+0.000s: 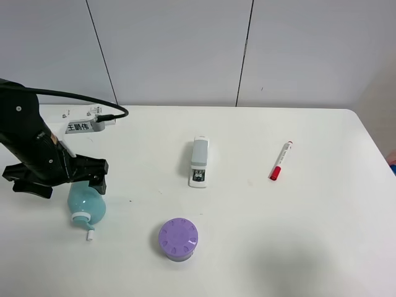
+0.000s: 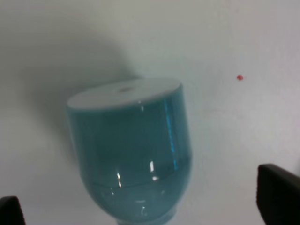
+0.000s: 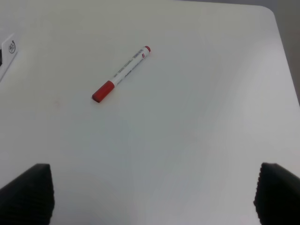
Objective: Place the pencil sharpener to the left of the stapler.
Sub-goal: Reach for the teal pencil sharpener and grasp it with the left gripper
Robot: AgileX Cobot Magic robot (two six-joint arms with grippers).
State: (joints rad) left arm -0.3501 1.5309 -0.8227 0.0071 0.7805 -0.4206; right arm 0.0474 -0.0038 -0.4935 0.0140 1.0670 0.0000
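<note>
Pencil sharpener (image 2: 131,150) between the wide-spread left claw's (image 2: 143,199) fingers (image 2: 279,192), clear of both.

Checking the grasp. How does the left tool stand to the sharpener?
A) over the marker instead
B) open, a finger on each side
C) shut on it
B: the wrist view shows the sharpener between the left tool's fingers, a gap on each side.

We list: one pencil sharpener (image 2: 131,154), teal glossy body with a flat white end (small dimple at its centre), on the white table (image 2: 243,37). One red speck (image 2: 240,78) on the table nearby. Left gripper (image 2: 144,206), dark fingertips (image 2: 279,194) spread wide either side, clear of the body.
</note>
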